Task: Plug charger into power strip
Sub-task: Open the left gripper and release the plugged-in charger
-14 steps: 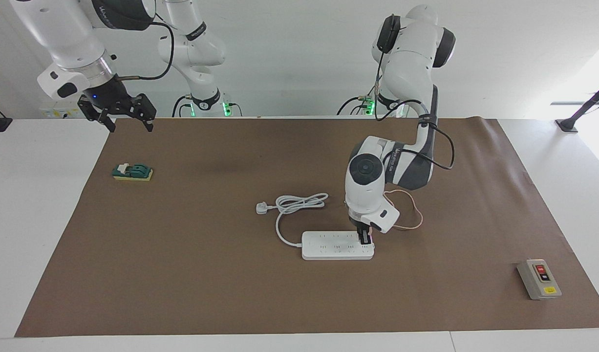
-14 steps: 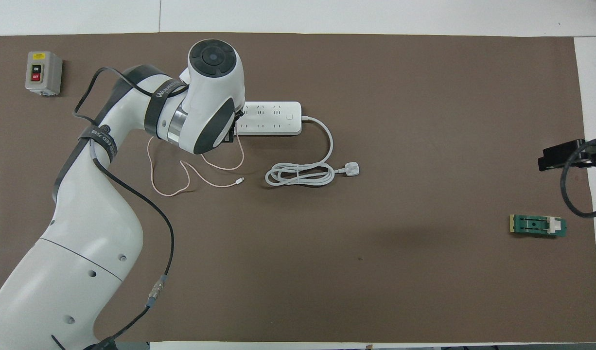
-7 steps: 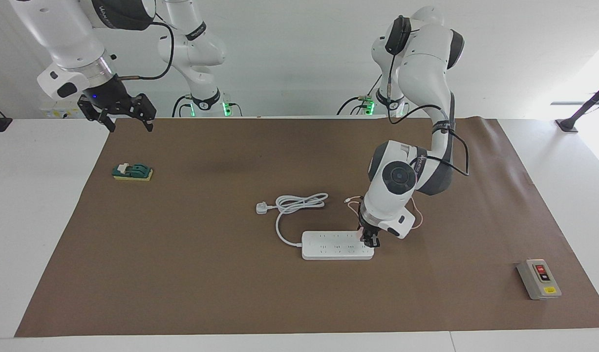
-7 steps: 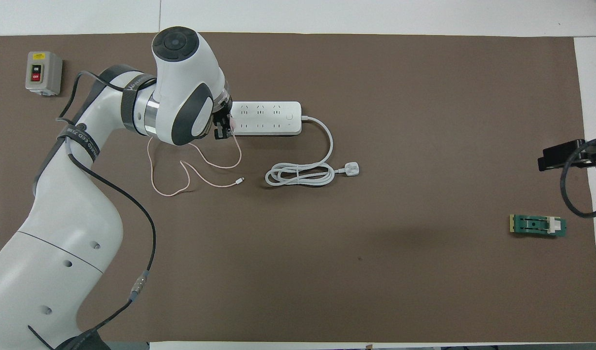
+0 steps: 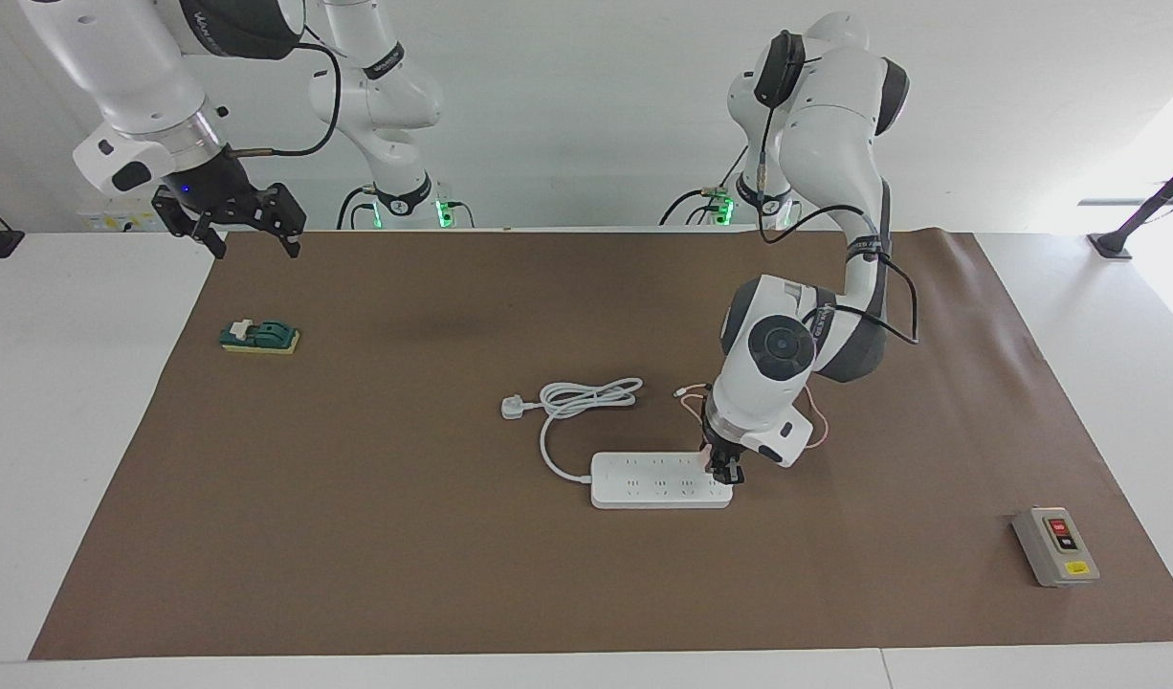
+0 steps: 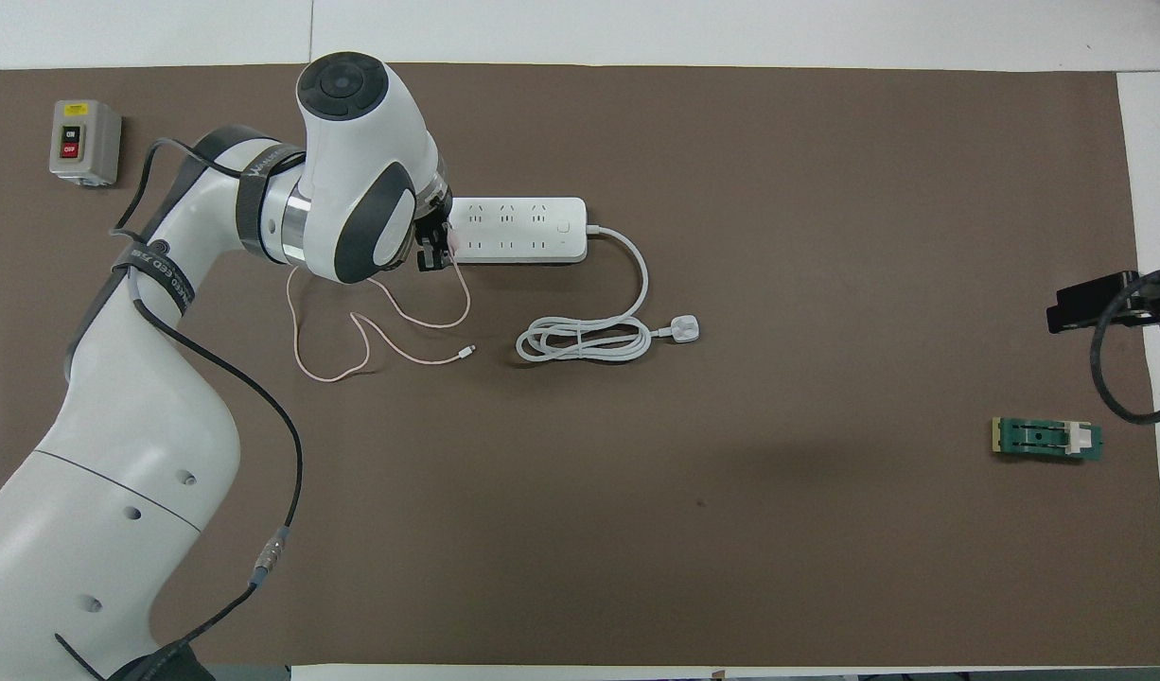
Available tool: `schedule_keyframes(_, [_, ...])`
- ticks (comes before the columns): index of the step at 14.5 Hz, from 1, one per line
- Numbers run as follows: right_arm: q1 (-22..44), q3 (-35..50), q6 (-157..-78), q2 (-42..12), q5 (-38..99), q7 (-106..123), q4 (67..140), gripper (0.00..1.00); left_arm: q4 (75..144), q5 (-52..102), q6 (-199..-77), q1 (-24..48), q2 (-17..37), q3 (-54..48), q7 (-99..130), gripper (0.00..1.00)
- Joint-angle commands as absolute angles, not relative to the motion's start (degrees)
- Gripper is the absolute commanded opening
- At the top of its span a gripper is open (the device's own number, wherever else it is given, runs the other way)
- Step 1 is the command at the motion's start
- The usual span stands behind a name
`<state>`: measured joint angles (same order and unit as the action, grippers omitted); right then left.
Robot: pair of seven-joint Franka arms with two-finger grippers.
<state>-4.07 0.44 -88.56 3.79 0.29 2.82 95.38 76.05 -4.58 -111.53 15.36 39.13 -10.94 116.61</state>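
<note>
My left gripper [image 5: 723, 469]: clamped on pale-pink cube charger [image 6: 450, 242] at end of flat white rounded power strip [image 5: 658, 481] | thin pink cable [image 6: 372, 336] looped on brown mat [image 5: 453, 555] | my right gripper [image 5: 252, 234]: jaws wide, waiting, empty

power strip [image 5: 658, 480] white — charger cable [image 6: 353, 333] pink — mat [image 5: 453, 536] brown
</note>
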Motion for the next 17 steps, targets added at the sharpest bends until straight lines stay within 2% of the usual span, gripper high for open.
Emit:
schedule_keyframes(1, [-5.1,1.3,-88.3,4.9,-0.6,4.0,96.5,1.0,76.9,-6.3,-113.9,14.7,42.4,-9.2,115.5,0.0])
schedule_keyframes(2, [-5.1,1.3,-88.3,4.9,-0.6,4.0,96.4,1.0,76.7,-6.3,-113.8,14.4,41.9,-9.2,115.8,0.25])
schedule_keyframes(3, [-5.1,1.3,-88.3,4.9,-0.6,4.0,96.4,1.0,76.6,-6.3,-113.6,14.3,41.1,-9.1,116.1,0.92])
schedule_keyframes(4, [-5.1,1.3,-88.3,4.9,-0.5,4.0,96.4,1.0,76.6,-6.2,-113.6,14.2,40.0,-8.7,116.2,1.0])
schedule_keyframes(10, [-5.0,1.3,-88.3,4.9,-0.5,4.0,96.5,1.0,76.6,-6.2,-112.5,9.2,32.2,-9.4,115.1,1.0])
schedule_keyframes(13, [-5.1,1.3,-88.3,4.9,-0.6,4.0,96.5,1.0,77.1,-6.0,-110.8,7.8,28.0,-8.9,103.0,1.0])
schedule_keyframes(17, [-5.1,1.3,-88.3,4.9,-0.6,4.0,96.4,1.0,77.4,-5.9,-99.8,4.4,23.2,-8.9,77.5,1.0])
